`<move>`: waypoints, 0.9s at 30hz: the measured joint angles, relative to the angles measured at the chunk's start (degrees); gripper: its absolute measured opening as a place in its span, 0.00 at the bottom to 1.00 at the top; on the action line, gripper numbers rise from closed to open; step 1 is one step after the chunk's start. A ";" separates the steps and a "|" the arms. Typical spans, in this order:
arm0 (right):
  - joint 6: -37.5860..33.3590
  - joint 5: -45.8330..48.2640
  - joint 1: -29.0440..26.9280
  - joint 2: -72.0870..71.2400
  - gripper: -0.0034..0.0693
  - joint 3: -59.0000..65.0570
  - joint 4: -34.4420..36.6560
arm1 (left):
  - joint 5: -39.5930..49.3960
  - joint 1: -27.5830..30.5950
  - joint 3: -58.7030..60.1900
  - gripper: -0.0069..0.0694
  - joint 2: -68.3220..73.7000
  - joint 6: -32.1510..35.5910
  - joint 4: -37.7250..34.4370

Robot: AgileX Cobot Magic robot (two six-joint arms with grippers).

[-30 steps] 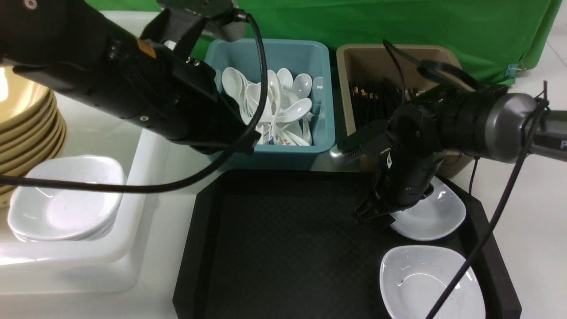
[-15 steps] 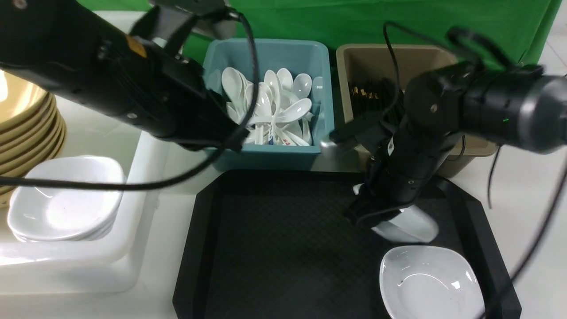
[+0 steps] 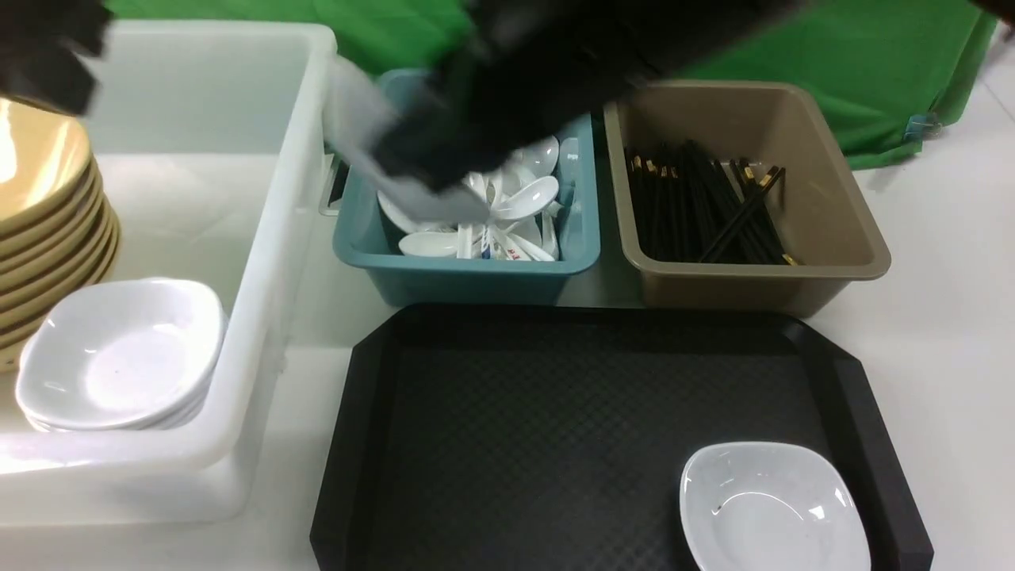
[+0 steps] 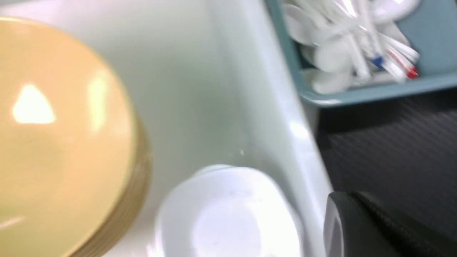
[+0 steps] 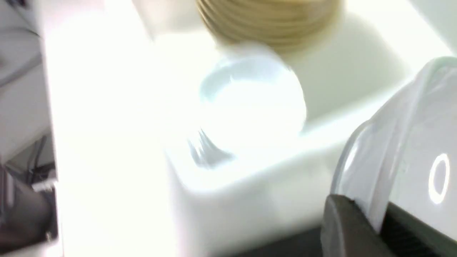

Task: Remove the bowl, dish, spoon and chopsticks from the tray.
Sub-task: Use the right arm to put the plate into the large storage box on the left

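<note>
Moved since half a second ago: right arm, gone from the tray's far right corner into a blurred sweep across the teal bin; left arm, drawn back to the far left corner.

Right gripper [image 5: 383, 221]: clamped on the rim of one small white dish [image 5: 421, 142], which is held tilted in the air over the teal bin's left edge, just beside the white bin [image 3: 262, 262].

Left gripper [image 4: 357, 228]: shut and empty.

Black tray [image 3: 373, 444]: second white dish [image 3: 773, 507], upright, at the near right corner.

White bin: stack of mustard-yellow bowls [image 3: 40, 198] at left; stack of white dishes [image 3: 119, 357] touching it on the near side.

Teal bin [image 3: 468, 274]: heap of white soup spoons [image 3: 523, 198].

Brown bin [image 3: 753, 274]: black chopsticks [image 3: 698, 214] with gold bands, lying roughly front to back.
</note>
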 joint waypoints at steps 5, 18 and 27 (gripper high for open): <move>-2.10 -1.58 6.21 12.16 0.08 -12.37 0.54 | 0.40 7.46 -0.13 0.09 -0.28 -0.74 1.16; -4.60 -10.47 11.86 24.58 0.08 -16.53 -1.13 | 0.48 16.48 18.03 0.09 -16.20 -0.94 -3.47; -7.46 -13.06 12.30 26.96 0.08 -16.83 -2.81 | 1.06 16.26 27.90 0.09 -27.84 -0.70 -6.29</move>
